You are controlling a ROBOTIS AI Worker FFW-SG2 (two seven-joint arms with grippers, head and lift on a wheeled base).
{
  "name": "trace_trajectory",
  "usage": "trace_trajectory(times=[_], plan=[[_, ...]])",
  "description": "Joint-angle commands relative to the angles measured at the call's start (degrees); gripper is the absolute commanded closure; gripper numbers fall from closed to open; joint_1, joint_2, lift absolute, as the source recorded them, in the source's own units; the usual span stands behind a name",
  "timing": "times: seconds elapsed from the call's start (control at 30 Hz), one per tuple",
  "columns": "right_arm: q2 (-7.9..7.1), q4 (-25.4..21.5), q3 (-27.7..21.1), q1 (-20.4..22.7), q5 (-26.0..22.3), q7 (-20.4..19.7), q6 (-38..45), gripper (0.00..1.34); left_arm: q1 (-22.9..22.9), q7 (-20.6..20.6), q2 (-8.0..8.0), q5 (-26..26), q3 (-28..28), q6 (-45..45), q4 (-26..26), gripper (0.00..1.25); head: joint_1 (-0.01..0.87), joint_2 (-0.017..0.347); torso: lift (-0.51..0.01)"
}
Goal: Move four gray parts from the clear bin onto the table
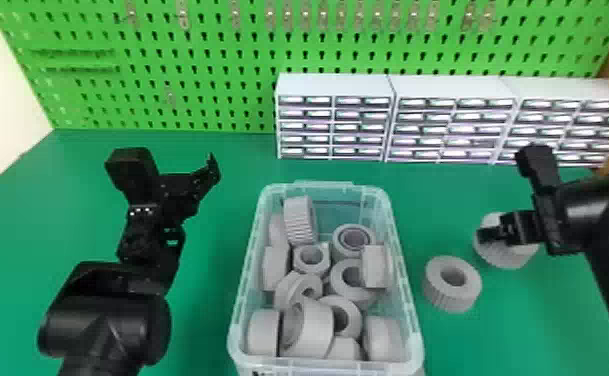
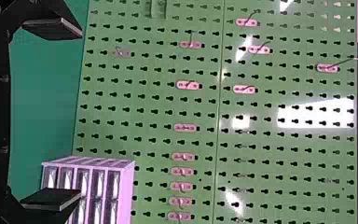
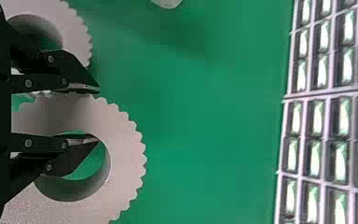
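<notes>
1. Currently, clear plastic bin (image 1: 415,320) sits at the near edge of the green bench (image 1: 208,300), roughly mid-width. Loose pile of thick gray plastic rings inside.
2. In the pile: ribbed gray ring (image 1: 298,220) on its side by the bin's far left corner, lighter-lined gray ring (image 1: 340,242) nearer the far right one, hole showing.
3. Two gray parts outside the bin, both on its right. Toothed gray ring (image 1: 450,297) lies flat on the bench, hole up, just beside the bin's right wall.
4. Right gripper (image 1: 487,235) is closed down on the larger toothed gray ring (image 3: 126,154), farther right. One finger in the hole, one outside, pinching the wall. Can't tell if that ring touches the bench.
5. Left gripper (image 1: 180,192) is left of the bin, above the bench, fingers spread wide, nothing between.
6. White drawer cabinets (image 1: 335,86) along the bench's far edge, toward the right corner; green pegboard (image 1: 208,60) behind.
</notes>
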Motion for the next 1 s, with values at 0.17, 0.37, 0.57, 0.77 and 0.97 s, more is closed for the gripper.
trace_trajectory(times=[0.17, 0.37, 0.57, 0.77, 0.97], plan=[[0.08, 2.42, -1.52, 1.28, 0.7, 0.0, -0.2, 1.0, 0.28, -0.02, -0.18, 0.11, 0.43, -0.05, 0.0, 0.09, 0.693, 0.072, -0.052], [0.17, 4.45, -1.43, 0.75, 0.96, 0.0, -0.72, 1.0, -0.77, -0.02, -0.61, -0.42, -0.18, -0.05, 0.35, 0.09, 0.693, 0.072, -0.052], [0.17, 5.41, -2.31, 1.72, 1.14, 0.0, -1.08, 1.0, -0.95, -0.02, -0.88, -0.42, -1.15, -0.05, 0.61, 0.09, 0.693, 0.072, -0.052], [0.26, 7.17, -2.13, 1.46, 1.14, 0.0, -1.69, 1.0, -0.77, -0.02, -0.88, -0.42, -1.41, -0.05, 0.61, 0.09, 0.693, 0.072, -0.052], [0.34, 7.79, -2.22, 1.63, 1.14, 0.0, -1.95, 1.0, -0.77, -0.02, -0.88, -0.51, -1.41, -0.05, 0.61, 0.09, 0.693, 0.072, -0.052]])
